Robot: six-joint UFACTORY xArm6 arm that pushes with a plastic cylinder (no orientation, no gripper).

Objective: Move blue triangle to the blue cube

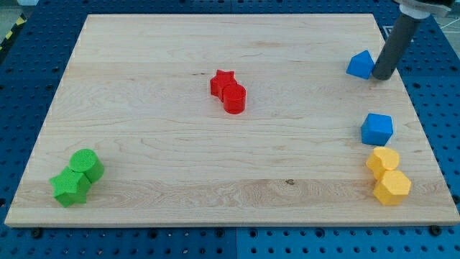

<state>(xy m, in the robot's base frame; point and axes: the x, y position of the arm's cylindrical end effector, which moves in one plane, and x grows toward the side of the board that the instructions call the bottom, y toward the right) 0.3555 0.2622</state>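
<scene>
The blue triangle [360,65] lies near the board's right edge, toward the view's top. My tip [382,76] stands right beside it on its right side, touching or almost touching it. The blue cube [376,129] sits lower down along the same right edge, about a block's length or two below the triangle.
Two yellow blocks [388,176] sit together just below the blue cube at the bottom right. A red star [222,81] and red cylinder [234,98] touch near the board's middle. Two green blocks [77,177] sit at the bottom left. The wooden board [144,86] rests on a blue pegboard.
</scene>
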